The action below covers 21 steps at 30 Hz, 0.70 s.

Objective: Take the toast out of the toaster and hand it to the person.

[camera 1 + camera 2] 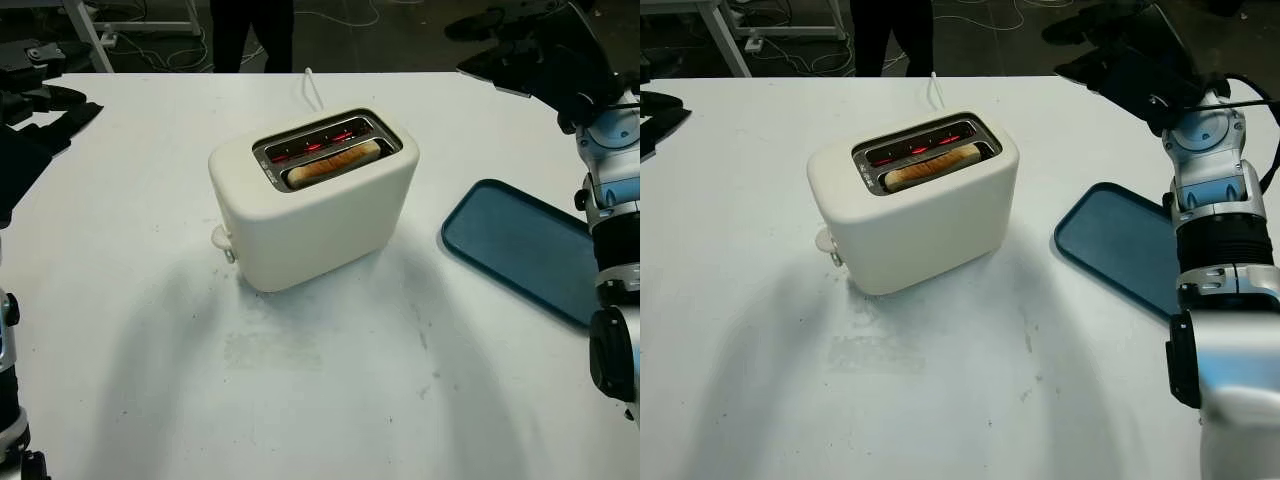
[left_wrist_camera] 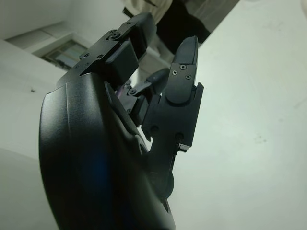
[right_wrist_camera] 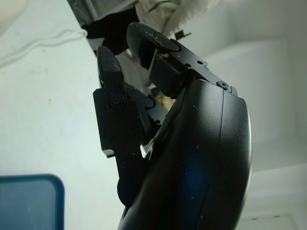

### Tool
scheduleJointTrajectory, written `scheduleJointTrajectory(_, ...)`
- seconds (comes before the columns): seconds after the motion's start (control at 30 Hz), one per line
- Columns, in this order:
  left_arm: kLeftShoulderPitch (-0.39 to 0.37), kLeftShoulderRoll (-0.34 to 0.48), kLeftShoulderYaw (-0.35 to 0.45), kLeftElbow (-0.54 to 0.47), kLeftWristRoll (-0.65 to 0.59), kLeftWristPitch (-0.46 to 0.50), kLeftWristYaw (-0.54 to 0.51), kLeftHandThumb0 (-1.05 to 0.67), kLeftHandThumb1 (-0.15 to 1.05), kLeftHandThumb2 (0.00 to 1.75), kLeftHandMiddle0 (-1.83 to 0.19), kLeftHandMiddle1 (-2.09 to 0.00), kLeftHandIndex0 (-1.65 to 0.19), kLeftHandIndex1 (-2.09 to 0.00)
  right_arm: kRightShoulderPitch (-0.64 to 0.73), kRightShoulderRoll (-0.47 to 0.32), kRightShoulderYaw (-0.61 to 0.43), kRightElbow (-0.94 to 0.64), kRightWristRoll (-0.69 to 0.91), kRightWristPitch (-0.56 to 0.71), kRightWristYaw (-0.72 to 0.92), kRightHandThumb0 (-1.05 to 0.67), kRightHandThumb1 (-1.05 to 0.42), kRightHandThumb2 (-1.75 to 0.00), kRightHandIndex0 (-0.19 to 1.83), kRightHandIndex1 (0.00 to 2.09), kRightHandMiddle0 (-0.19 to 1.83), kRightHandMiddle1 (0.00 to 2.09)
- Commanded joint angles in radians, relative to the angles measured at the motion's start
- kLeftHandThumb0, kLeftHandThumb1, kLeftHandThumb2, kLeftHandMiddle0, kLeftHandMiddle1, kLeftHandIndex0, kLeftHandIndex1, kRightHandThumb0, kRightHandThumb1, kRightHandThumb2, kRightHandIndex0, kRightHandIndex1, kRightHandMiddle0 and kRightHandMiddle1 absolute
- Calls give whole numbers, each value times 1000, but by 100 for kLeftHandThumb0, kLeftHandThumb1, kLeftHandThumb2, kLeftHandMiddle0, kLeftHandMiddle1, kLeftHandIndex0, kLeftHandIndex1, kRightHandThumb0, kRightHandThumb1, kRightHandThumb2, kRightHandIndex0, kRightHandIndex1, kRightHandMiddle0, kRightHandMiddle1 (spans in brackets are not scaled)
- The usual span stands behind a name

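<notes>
Silver-and-blue right forearm (image 1: 1220, 300) is seen closest, rising along the right edge of the head views. Above it the right hand (image 1: 1130, 65) is held up over the table's far right corner, well apart from the toaster; nothing is held, and its black fingers (image 3: 112, 81) are seen extended, not curled.

Left hand (image 1: 35, 95) is located at the far left edge of the table, also raised, nothing gripped. Its fingers (image 2: 184, 81) are shown stretched out in the wrist view, so it is counted as open.

White table (image 1: 330, 400) is spread across the scene. Cream two-slot toaster (image 1: 315, 205) is placed near the table's middle, turned at an angle, with its lever knob (image 1: 222, 238) at the near-left end. Toast (image 1: 335, 163) is seated low in the nearer slot, only its browned top edge exposed. Far slot (image 1: 320, 140) is lit red by heating elements. White cord (image 1: 312, 88) is run from behind the toaster toward the table's far edge.

Dark teal tray (image 1: 1118, 245) is laid flat to the right of the toaster, near but not touching, partly covered by the right arm.

Person's dark-trousered legs (image 1: 250, 30) are seen standing beyond the far edge of the table.
</notes>
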Motion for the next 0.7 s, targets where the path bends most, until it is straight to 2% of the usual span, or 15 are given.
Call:
scheduleJointTrajectory(0.0,-10,12,-15,5,11,2,-2,-27,92,2,-66,-68,-81,-6,15,-9,9,-3,-14,-8,-8,-42,-92,-8,96,20,85,0)
scheduleJointTrajectory(0.17,-15,-1,-41,16,7,-9,-3,-25,92,5,-67,-68,-81,-5,33,-11,14,-33,-33,24,-8,-36,-92,-10,97,18,87,1)
scheduleJointTrajectory(0.27,-17,-5,-63,30,10,-11,-1,-32,92,7,-63,-65,-80,-5,49,-6,11,-34,-28,16,-7,-30,-92,-11,95,16,85,0)
scheduleJointTrajectory(0.37,-15,-8,-77,26,16,-4,4,-37,92,7,-62,-65,-80,-5,62,-3,14,-36,-30,-4,-10,-32,-92,-10,98,17,84,0)
scheduleJointTrajectory(0.67,-2,-36,-67,-17,-4,13,7,-29,92,11,-56,-66,-77,-3,114,12,-1,-98,7,33,11,-33,-92,-9,104,22,91,3)
